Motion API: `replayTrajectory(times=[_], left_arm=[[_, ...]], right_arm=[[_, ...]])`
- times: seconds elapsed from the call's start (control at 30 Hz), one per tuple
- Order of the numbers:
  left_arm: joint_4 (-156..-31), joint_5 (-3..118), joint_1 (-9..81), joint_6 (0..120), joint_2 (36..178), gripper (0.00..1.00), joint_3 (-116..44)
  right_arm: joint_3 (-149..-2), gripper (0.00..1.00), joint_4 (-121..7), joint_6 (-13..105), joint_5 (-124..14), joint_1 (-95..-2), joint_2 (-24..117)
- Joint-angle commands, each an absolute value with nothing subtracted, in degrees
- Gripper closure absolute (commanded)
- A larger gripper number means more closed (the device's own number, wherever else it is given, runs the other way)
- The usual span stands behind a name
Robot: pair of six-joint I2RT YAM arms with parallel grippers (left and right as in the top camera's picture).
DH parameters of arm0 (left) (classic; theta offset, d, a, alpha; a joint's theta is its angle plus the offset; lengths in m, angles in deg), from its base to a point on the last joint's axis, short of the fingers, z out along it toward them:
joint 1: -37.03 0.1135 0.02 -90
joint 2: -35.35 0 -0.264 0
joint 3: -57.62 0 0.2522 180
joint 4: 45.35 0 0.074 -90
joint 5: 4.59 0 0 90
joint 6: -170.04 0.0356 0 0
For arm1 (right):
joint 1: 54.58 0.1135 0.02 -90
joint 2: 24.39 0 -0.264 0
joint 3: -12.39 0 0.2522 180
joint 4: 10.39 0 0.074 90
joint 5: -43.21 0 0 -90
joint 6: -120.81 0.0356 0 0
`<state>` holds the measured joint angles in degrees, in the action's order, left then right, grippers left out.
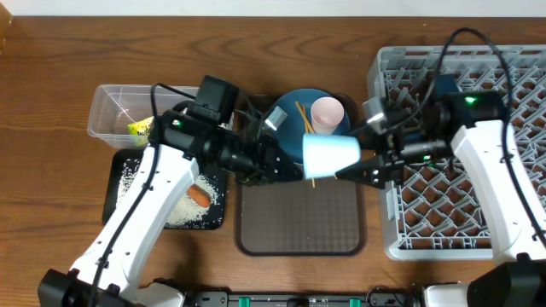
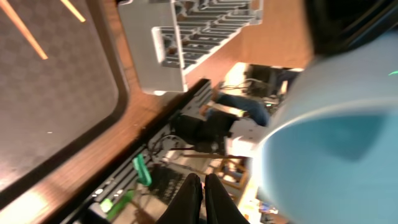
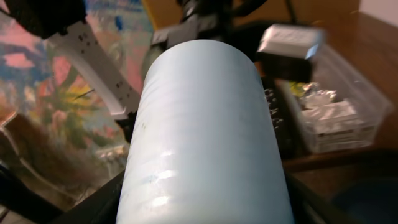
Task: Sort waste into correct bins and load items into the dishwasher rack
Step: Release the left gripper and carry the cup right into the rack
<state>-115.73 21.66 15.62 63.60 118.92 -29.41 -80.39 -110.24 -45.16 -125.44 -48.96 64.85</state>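
The light blue cup (image 1: 331,156) hangs on its side above the brown serving tray (image 1: 299,226), its long axis running left to right, mouth toward the left arm and base toward the right. The right fingers (image 1: 360,170) stand about half open, clamped on the base end. The left fingers (image 2: 189,199) are shut on nothing just beside the rim. The dishwasher rack (image 1: 426,213) lies directly behind the right arm, so that arm is better placed to carry the cup over.

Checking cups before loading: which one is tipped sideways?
The light blue cup, held sideways by the right gripper; the pale pink cup stands upright on the blue plate.
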Motion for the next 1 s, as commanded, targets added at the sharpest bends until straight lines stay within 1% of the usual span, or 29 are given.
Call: replayTrajectory(times=[0.0,0.13,0.23,0.27,0.33,0.47,0.53,0.57,0.6,0.67,0.7,0.73,0.77,0.8,0.83,0.87,0.9,0.97], left_arm=[[-116.02,26.21,13.78,65.04,119.17,0.92,-29.08],[-116.06,28.86,13.48,64.99,119.17,0.92,-29.08],[-116.08,34.06,13.5,64.97,119.17,0.92,-29.08],[-116.13,36.24,13.48,64.97,119.17,0.89,-29.08],[-116.78,41.38,13.48,64.95,119.17,0.87,-29.08],[-119.03,51.63,13.48,64.75,119.17,0.87,-29.08],[-119.97,55.59,13.48,64.78,119.17,0.87,-29.08],[-120.17,57.2,13.48,64.78,119.17,0.84,-29.08],[-120.19,58.38,13.48,64.8,119.17,0.78,-29.08],[-120.15,60.83,13.48,64.78,119.17,0.6,-29.08],[-120.13,61.95,13.48,64.78,119.17,0.52,-29.08],[-120.13,63.15,13.48,64.8,119.17,0.41,-29.08],[-120.13,64.31,13.48,64.8,119.17,0.32,-29.08],[-120.13,65.29,13.48,64.8,119.17,0.25,-29.08],[-120.13,65.66,13.48,64.82,119.17,0.16,-29.08],[-120.13,65.62,13.48,64.8,119.17,0.13,-29.08],[-120.13,65.62,13.48,64.8,119.17,0.12,-29.08],[-120.13,65.62,13.48,64.8,119.17,0.09,-29.08]], right_arm=[[-81.03,0.6,-110.26,-44.41,-129.77,-49.92,64.39],[-81.03,0.6,-110.26,-44.44,-129.72,-50.09,64.39],[-81.07,0.61,-110.28,-43.26,-128.76,-50.86,64.39],[-81.16,0.62,-110.28,-42.27,-128.17,-51.36,64.39],[-81.44,0.65,-110.28,-39.87,-126.77,-52.82,64.39],[-83.19,0.76,-109.56,-30.84,-122.27,-57.02,64.39],[-84.61,0.83,-107.68,-22.67,-118.53,-59.18,64.39],[-85.4,0.85,-106.06,-16.72,-116.04,-60.3,64.36],[-85.92,0.85,-104.71,-11.98,-113.86,-61.0,64.36],[-86.67,0.87,-101.5,-1.75,-107.82,-62.05,64.36],[-86.93,0.87,-99.7,4.5,-103.19,-62.42,64.36],[-86.99,0.88,-98.33,9.4,-98.97,-62.53,64.36],[-86.99,0.9,-97.1,14.43,-94.12,-62.55,64.36],[-86.99,0.91,-96.4,18.88,-89.05,-62.46,64.36],[-86.97,0.94,-96.23,20.92,-86.34,-62.42,64.36],[-86.97,0.96,-96.23,23.19,-82.93,-62.4,64.36],[-86.97,0.98,-96.4,25.0,-80.15,-62.4,64.36],[-86.97,0.99,-97.28,27.58,-75.45,-62.4,64.36]])
